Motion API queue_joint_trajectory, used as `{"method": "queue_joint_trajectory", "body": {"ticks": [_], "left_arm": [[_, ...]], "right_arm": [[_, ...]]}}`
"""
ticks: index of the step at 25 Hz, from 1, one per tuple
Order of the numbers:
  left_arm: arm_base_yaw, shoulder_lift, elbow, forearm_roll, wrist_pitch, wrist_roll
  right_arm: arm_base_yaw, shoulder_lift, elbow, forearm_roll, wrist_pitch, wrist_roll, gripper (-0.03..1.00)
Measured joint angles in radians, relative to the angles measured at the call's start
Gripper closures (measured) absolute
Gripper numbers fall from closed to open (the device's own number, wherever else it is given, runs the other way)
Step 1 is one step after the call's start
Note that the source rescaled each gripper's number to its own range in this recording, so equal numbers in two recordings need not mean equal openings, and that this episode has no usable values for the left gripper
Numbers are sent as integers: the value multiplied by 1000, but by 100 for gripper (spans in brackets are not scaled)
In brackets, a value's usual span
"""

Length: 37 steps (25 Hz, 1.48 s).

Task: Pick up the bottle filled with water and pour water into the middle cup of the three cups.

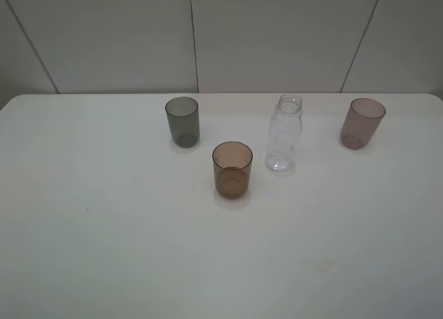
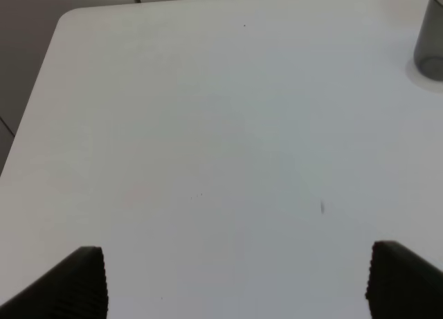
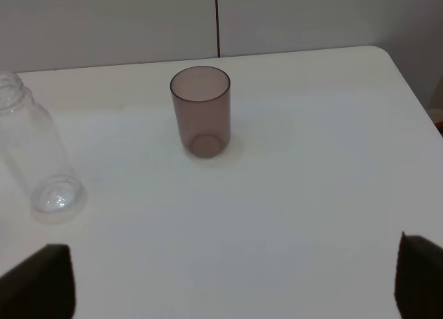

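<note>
The clear bottle (image 1: 284, 135) stands upright and uncapped on the white table (image 1: 104, 250), between the amber-brown middle cup (image 1: 232, 170) and the mauve-pink cup (image 1: 362, 123). The smoky grey cup (image 1: 183, 122) stands at the back left. I cannot make out water in the bottle. Neither gripper shows in the exterior high view. In the left wrist view my left gripper (image 2: 242, 284) is open and empty over bare table, with the grey cup (image 2: 430, 42) far off. In the right wrist view my right gripper (image 3: 228, 281) is open and empty, short of the bottle (image 3: 34, 156) and the mauve-pink cup (image 3: 201, 111).
A grey panelled wall (image 1: 263, 35) rises behind the table's far edge. The table's rounded far corners show in both wrist views (image 2: 69, 18) (image 3: 384, 52).
</note>
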Motion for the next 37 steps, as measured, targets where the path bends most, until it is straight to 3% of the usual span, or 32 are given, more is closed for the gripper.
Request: {"method": "queue_joint_trajectory", "body": {"ticks": [37], "left_arm": [[0,0,0,0,0,0]], "right_arm": [[0,0,0,4,0,-3,-3]]}}
